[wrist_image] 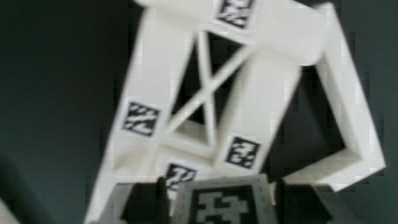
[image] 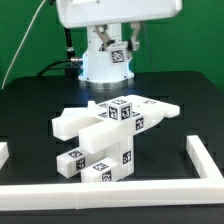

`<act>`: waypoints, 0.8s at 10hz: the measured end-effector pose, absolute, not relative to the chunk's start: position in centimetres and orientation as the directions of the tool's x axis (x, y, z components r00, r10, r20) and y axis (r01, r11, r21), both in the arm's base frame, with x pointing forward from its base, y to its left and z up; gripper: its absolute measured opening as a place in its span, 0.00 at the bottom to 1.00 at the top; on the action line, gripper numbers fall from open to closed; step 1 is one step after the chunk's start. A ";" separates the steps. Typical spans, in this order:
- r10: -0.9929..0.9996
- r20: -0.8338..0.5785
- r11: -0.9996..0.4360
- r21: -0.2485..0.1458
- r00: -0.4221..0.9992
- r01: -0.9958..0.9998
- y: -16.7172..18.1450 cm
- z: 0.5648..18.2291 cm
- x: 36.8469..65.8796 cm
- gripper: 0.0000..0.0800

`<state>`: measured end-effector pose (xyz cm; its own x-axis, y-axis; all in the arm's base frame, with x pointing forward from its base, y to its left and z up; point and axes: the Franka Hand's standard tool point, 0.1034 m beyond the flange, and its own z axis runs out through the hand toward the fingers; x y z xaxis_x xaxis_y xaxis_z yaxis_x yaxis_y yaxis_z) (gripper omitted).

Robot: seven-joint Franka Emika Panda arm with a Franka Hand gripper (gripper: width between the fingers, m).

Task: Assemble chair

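The matte white blocky plastic chair (image: 110, 135), its cross-braced frame (wrist_image: 199, 80) uppermost, lies mid-desk, partly joined. The end effector (wrist_image: 210, 195) hangs near its 12 o'clock end; grip closed on a small tagged piece. Next: probably descend onto the frame.

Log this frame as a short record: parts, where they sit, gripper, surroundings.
parts: white tagged chair pieces in one cluster
frame: cross-braced frame fills the wrist view
placement: on the black table, inside the white border rails
gripper: gripper above the cluster; closed on a small tagged piece
background: green wall
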<state>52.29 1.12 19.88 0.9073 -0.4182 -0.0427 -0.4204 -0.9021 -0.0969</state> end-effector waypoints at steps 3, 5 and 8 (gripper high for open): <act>-0.312 -0.019 -0.948 -0.068 0.950 -0.312 -2.2 19.9 53.1 0.36; -0.288 -0.011 -0.956 -0.049 0.958 -0.288 -3.5 18.4 53.0 0.36; -0.285 0.016 -0.958 -0.048 0.958 -0.284 -3.7 17.3 52.8 0.36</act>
